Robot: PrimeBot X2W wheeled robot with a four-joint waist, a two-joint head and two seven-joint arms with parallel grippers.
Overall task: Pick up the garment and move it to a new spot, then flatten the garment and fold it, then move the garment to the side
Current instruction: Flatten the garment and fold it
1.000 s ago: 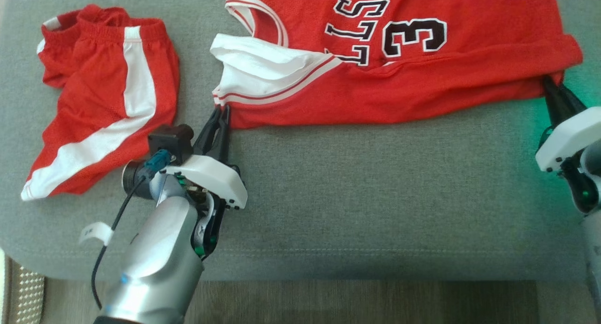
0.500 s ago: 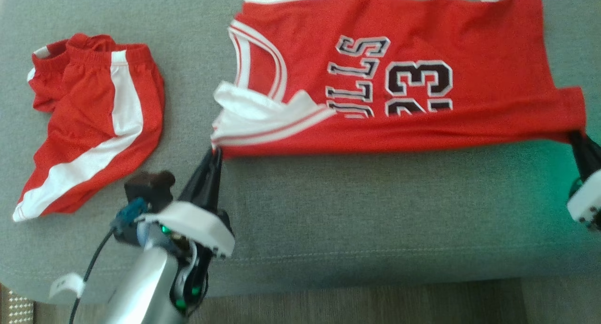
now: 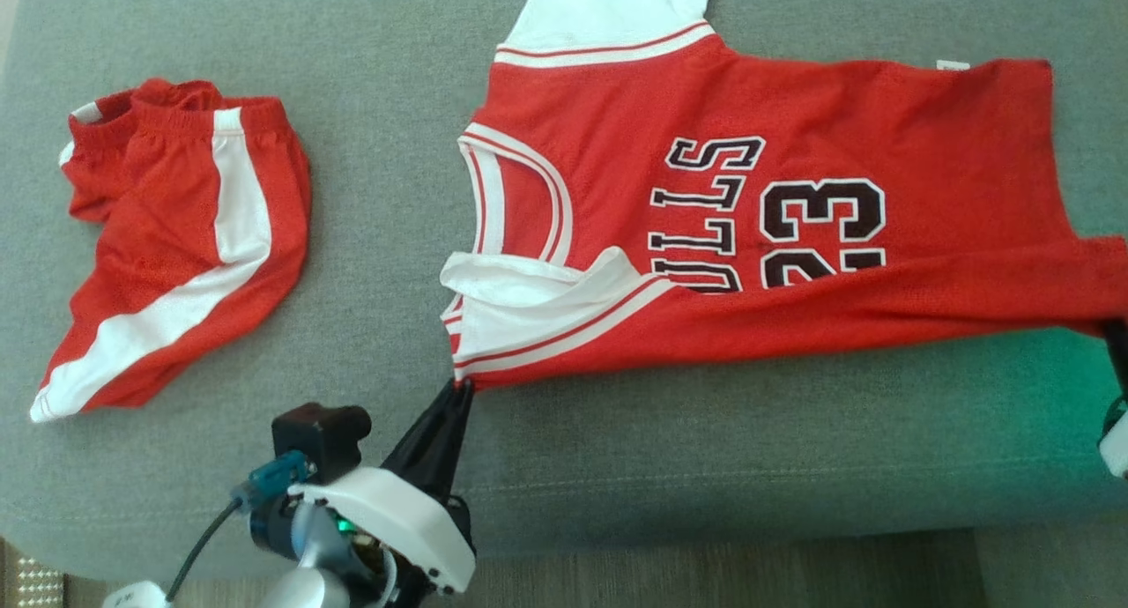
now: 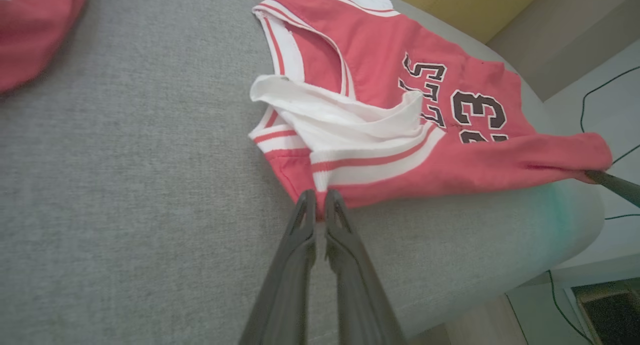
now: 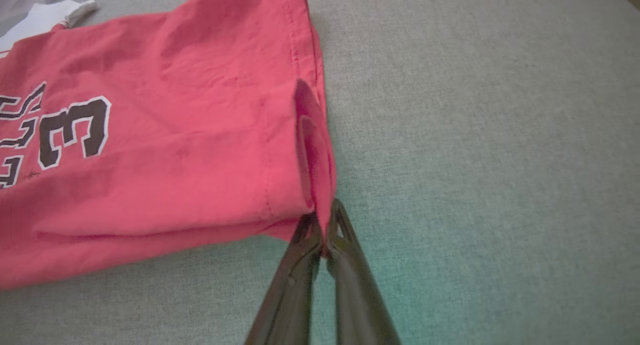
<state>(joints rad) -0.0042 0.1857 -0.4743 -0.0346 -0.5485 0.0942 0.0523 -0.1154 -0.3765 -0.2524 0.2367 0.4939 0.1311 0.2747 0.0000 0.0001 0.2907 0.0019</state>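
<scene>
The left claw is clenched on the near edge of a red jersey, pinching the fabric just below the white-striped armhole. The right claw is also clamped shut on the jersey, gripping the near corner of its hem, where the cloth bunches into a small upright fold between the fingers. The near long edge of the jersey runs between the two claws, doubled over so that the fold cuts across the lower part of the black "23". A loose white flap lies by the armhole. The jersey rests on a grey fabric-covered bench, neck opening toward the robot's left and hem toward its right. Green light tints the bench near the right claw. Red shorts with a white stripe lie crumpled well apart on the left.
</scene>
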